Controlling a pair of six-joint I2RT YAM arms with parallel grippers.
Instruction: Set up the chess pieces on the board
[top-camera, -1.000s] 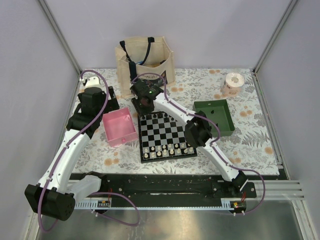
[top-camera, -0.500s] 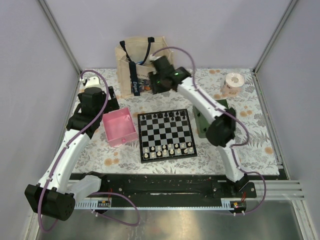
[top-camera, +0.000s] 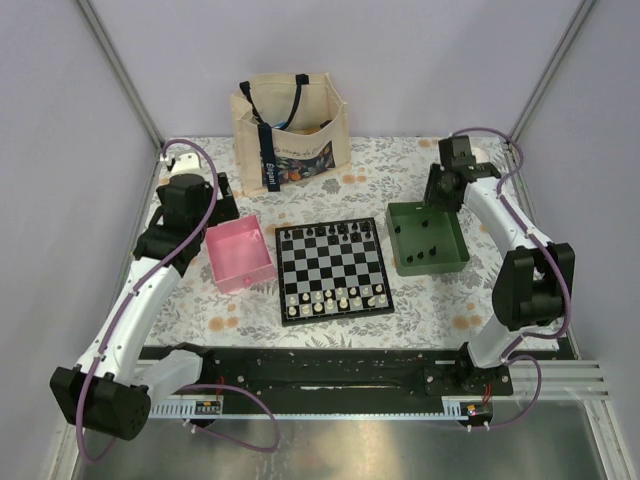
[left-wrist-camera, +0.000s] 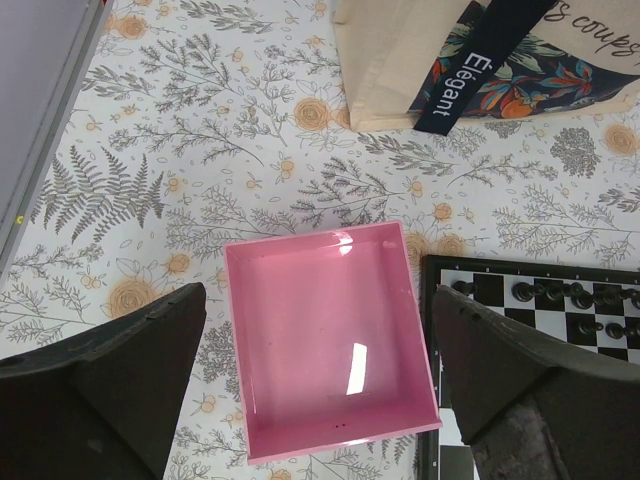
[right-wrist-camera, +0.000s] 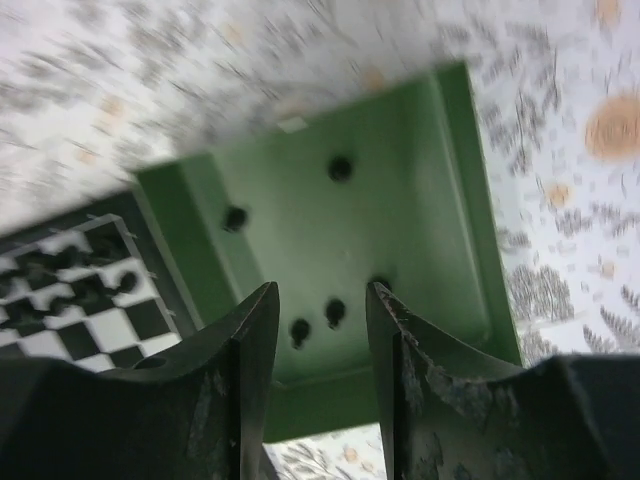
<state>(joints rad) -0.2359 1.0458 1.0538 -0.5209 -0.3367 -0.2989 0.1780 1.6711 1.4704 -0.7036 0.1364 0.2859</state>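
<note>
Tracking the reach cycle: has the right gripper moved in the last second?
Yes. The right gripper swung right, from the board's far-left corner to above the green tray's far edge.

This is looking like a robotics lab test cell rather than a home. Plain pale walls (top-camera: 400, 60) and aluminium frame posts (top-camera: 122, 70) are enclosing a table (top-camera: 250, 310) under a floral cloth. The left arm (top-camera: 135, 305) and right arm (top-camera: 505, 215) are sitting bolted to a black rail (top-camera: 330, 375) at the near edge, trailing purple cables (top-camera: 186, 142).
</note>
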